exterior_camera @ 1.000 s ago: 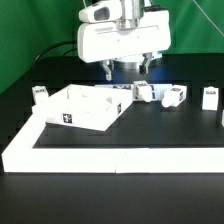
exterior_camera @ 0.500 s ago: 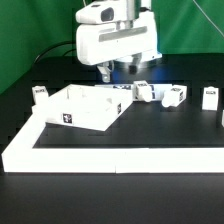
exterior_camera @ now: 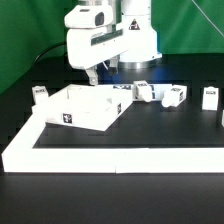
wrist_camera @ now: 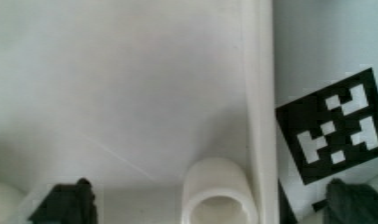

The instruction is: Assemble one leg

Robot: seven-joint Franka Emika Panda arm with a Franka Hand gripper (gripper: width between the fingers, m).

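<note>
The end effector (exterior_camera: 110, 72) (jaws apart) hovers over the tabletop (exterior_camera: 80, 103).

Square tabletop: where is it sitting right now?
In the exterior view, the square tabletop lies flat on the black table, toward the exterior view's left. One small leg sits just off its right corner, and another leg off its left corner.

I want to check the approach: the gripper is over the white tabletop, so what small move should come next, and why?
Probably lower a little, straight down. The gripper hangs open above the far side of the tabletop, not touching it, and the wrist view is filled with its white surface, so closing that gap comes first.
</note>
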